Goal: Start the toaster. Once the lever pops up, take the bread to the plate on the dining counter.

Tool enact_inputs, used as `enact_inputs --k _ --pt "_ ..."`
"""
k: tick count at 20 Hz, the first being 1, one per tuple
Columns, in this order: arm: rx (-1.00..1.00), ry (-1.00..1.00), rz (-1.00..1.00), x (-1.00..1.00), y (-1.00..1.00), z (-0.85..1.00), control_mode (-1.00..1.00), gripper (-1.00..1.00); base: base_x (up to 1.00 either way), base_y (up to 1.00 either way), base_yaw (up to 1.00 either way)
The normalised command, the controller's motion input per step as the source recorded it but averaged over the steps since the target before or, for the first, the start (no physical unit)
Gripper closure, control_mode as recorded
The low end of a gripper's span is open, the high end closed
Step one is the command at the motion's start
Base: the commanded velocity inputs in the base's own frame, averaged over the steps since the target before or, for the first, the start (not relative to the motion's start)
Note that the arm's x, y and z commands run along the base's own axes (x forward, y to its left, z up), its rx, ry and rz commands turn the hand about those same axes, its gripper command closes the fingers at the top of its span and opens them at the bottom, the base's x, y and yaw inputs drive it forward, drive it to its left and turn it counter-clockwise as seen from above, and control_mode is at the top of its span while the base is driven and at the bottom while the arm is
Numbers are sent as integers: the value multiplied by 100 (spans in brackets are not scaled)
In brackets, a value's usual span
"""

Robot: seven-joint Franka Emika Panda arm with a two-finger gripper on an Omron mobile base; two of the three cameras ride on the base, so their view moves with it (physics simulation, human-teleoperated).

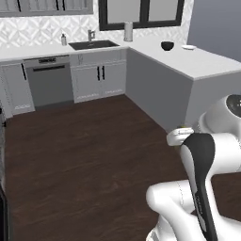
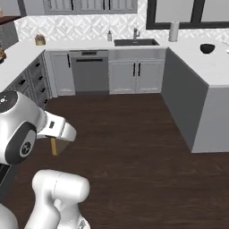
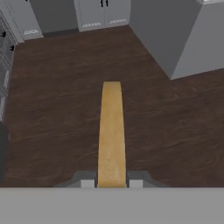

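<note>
With the two-finger gripper [image 3: 111,183] clamped on the edge-on tan-brown bread slice [image 3: 111,131] above the dark wood floor, keep it level while carrying toward the small white round plate [image 1: 188,47] on the white counter [image 1: 197,63].

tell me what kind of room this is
A home kitchen, rendered: a sink under a dark-framed window, a dishwasher set among grey cabinets, and a white counter holding a dark bowl.
</note>
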Motion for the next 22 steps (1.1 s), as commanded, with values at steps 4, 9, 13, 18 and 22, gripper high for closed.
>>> enact_inputs --k 4,9,13,18,22 --pt "0 0 0 0 0 0 100 100 100 -43 3" --pt "0 0 0 0 0 0 100 100 100 -60 4" --pt "0 0 0 0 0 0 100 100 100 -92 9" --pt "0 0 0 0 0 0 100 100 95 -100 13" --pt "0 0 0 0 0 0 100 100 93 -100 13"
